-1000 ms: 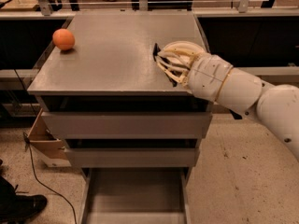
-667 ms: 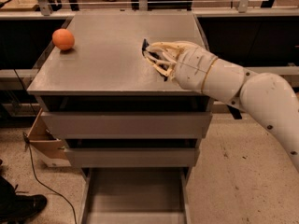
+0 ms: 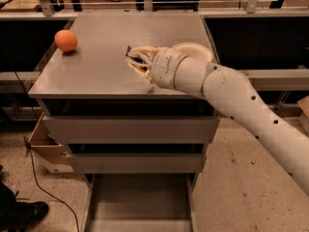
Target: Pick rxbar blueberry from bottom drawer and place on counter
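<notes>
Gripper [image 3: 135, 62], clenched on the rxbar blueberry [image 3: 130, 53], hovers near the counter's [image 3: 96, 74] front edge; open surface beyond its tips reaches the orange [image 3: 65, 40], with a bowl [image 3: 195, 50] beside its wrist.

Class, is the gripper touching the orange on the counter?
Apart. The camera view shows bare counter between the orange at left and the gripper mid-counter.

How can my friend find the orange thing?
Look at the big grey counter above the drawers. Near its far left corner sits the round orange thing, away from the end effector at the middle. Only it is orange; the bowl is white.
</notes>
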You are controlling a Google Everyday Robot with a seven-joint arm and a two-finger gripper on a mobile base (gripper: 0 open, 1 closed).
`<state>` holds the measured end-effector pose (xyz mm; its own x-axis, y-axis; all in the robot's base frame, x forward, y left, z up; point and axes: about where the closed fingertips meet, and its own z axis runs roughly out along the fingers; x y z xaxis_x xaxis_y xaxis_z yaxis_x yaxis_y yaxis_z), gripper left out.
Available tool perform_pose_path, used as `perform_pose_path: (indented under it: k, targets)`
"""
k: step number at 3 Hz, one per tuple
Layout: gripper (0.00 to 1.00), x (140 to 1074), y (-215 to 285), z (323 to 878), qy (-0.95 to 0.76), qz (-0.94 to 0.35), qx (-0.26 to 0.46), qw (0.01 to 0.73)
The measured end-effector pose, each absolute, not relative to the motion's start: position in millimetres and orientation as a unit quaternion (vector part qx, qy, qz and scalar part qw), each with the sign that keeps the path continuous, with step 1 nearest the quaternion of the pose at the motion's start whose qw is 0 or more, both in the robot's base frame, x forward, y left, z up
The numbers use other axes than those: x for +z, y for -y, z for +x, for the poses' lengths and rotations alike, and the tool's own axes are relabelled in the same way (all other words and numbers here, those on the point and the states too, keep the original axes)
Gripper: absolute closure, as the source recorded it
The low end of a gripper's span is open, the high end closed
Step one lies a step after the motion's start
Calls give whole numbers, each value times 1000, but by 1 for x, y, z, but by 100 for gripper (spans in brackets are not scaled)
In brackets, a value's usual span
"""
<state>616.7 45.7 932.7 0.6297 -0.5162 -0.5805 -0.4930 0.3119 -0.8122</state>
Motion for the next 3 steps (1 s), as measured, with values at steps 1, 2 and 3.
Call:
perform_pose_path:
  k: [1, 2, 3]
  targets:
    - [98, 901, -70, 636, -444, -597, -6, 668]
    - [75, 883, -83, 643, -451, -601, 6, 660]
    - [51, 869, -93, 645, -454, -600, 28, 658]
